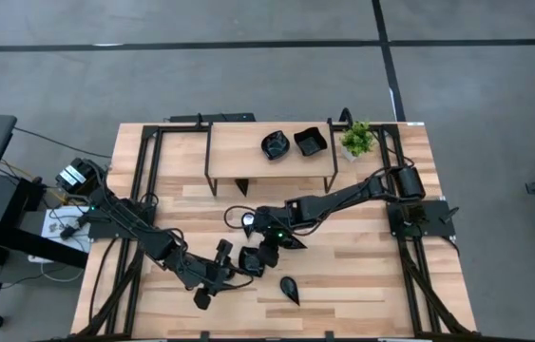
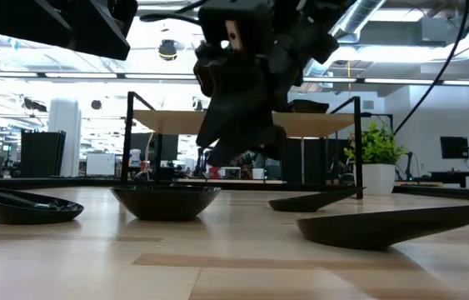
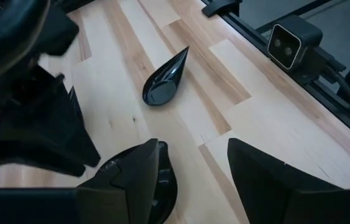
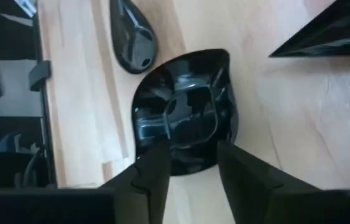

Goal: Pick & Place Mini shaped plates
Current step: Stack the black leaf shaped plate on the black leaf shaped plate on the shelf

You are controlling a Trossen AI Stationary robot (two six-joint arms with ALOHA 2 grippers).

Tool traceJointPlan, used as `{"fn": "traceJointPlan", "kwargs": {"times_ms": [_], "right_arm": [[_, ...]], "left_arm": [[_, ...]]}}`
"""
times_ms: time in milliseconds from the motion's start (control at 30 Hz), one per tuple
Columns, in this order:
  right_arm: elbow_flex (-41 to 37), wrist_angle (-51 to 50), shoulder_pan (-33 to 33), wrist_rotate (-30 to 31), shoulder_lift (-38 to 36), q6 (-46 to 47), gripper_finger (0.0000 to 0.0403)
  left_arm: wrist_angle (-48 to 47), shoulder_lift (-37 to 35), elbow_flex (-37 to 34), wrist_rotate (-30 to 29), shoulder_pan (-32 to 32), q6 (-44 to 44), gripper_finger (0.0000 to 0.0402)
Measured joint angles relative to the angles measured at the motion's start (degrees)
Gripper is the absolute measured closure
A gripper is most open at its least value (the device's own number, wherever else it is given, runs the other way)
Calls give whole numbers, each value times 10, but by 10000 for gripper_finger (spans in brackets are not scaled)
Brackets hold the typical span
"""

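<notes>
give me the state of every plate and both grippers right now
left gripper: open, low over the table's front, holding nothing
right gripper: open, just above the square plate
square plate: flat on the table, upright, not gripped
teardrop plate: lying free on the table near the front
two plates on the shelf: resting upright, side by side
potted plant: standing upright by the shelf
</notes>
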Motion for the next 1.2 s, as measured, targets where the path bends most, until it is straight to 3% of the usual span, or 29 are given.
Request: {"fn": "traceJointPlan", "kwargs": {"times_ms": [267, 1200], "right_arm": [[0, -4, -3, 25, 1, 1, 246], [0, 0, 7, 27, 20, -1, 269]], "left_arm": [[0, 0, 0, 0, 0, -9, 206], [0, 0, 0, 0, 1, -9, 206]]}}
